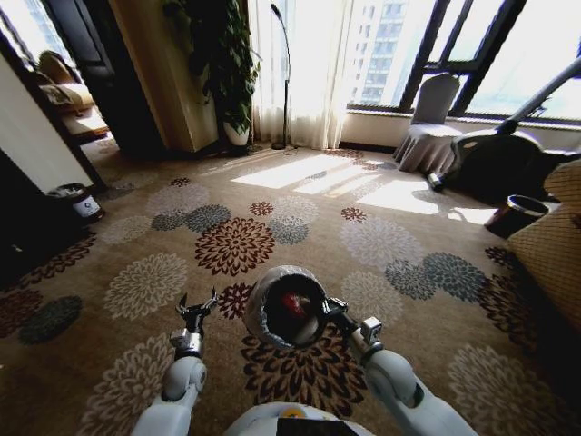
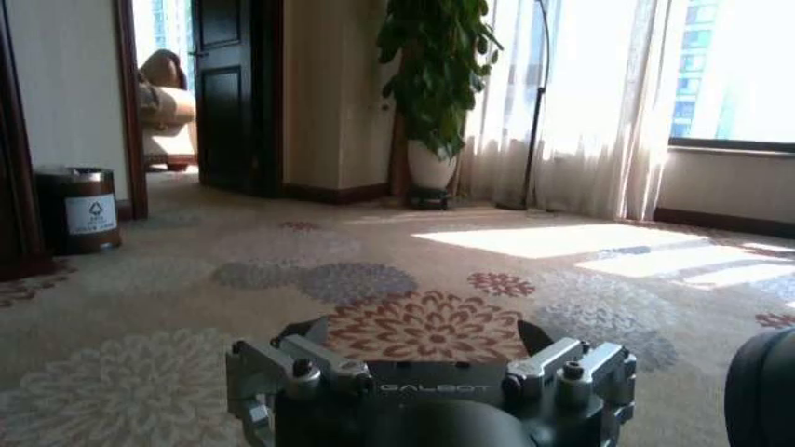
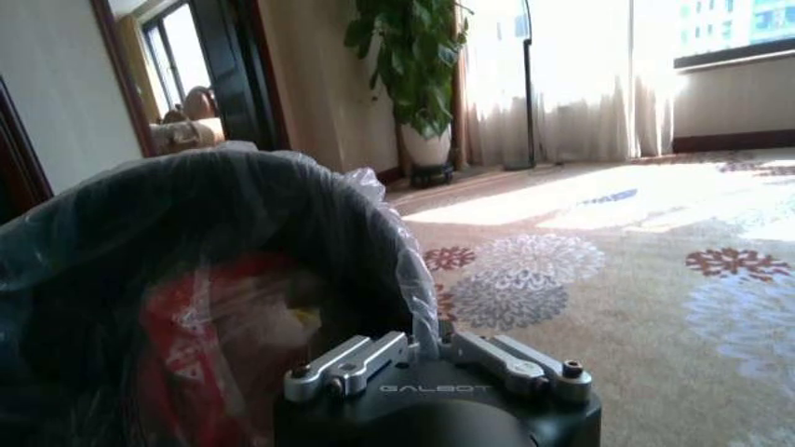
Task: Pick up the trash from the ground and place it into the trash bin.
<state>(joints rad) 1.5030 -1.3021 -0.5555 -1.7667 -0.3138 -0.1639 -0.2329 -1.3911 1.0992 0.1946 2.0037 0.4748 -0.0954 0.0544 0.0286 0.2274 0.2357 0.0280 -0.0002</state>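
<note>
Two arms reach forward over a wide flower-patterned carpet (image 1: 300,227) in a sunlit room. No litter visible on the open floor ahead, as far as these views reach.

Near centre, held off the carpet and tipped toward the robot: the trash bin (image 1: 283,309), a round black bucket lined with a pale plastic bag (image 3: 385,219). Clamped at its right rim by the right gripper (image 1: 334,313), jaws closed tight on the edge and bag, as seen close up in the right wrist view (image 3: 429,358). Inside the bin, something red (image 1: 292,304), with a pale yellowish piece beside it in the right wrist view; exact items hard to tell through the plastic.

Just left of the bin, hovering above the carpet: the left gripper (image 1: 196,309), fingers spread apart, nothing between them.

Judging from this, collecting looks well along or finished: at least some trash already in the bin, none left in sight. Remaining pieces elsewhere cannot be ruled out.

Far left by a doorway, a separate brown bin (image 1: 77,202).
</note>
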